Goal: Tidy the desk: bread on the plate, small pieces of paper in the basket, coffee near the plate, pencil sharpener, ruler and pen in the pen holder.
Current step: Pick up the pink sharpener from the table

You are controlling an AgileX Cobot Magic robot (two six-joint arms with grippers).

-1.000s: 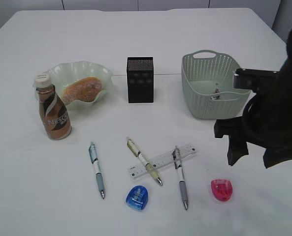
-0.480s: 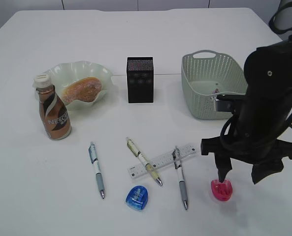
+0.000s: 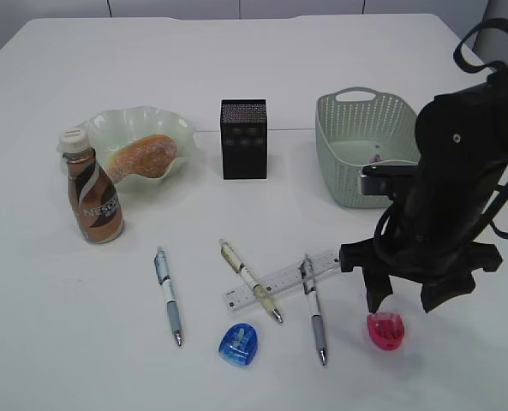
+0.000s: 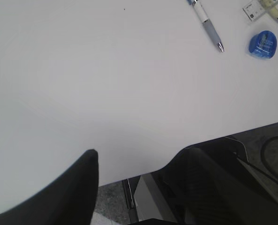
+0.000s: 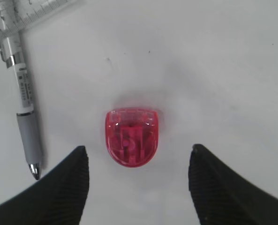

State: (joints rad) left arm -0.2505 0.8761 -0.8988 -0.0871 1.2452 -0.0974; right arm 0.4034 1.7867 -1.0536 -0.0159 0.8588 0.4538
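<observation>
The right claw (image 3: 403, 301) hangs just above the red sharpener (image 3: 385, 330), jaws spread wide and gripping nothing — in the right wrist view the sharpener (image 5: 131, 136) lies flat on the tabletop (image 5: 214, 61) between the two dark fingers (image 5: 59, 190), clear of both. Just left of it lies a pen (image 3: 313, 309) with a grey grip, its upper end crossing the ruler (image 3: 281, 279). A second pen (image 3: 250, 279) with a yellowish barrel also lies across the ruler, and a third pen (image 3: 169, 295) lies apart further left. A blue sharpener (image 3: 240, 344) sits near the front edge, between the second and third pens' tips.

Behind the right arm stands the basket (image 3: 355, 154), with a small scrap of paper (image 3: 375, 158) visible inside. The black pen holder (image 3: 243, 139) stands upright at the middle of the tabletop. To its left the bread (image 3: 141, 157) rests in the plate (image 3: 173, 125), and the coffee (image 3: 92, 196) stands upright just in front of the plate's left rim.

The left claw (image 4: 139, 161) is off at the tabletop's near edge, open and empty — its view catches mostly bare white surface, with a pen and the blue sharpener (image 4: 262, 44) far off.
</observation>
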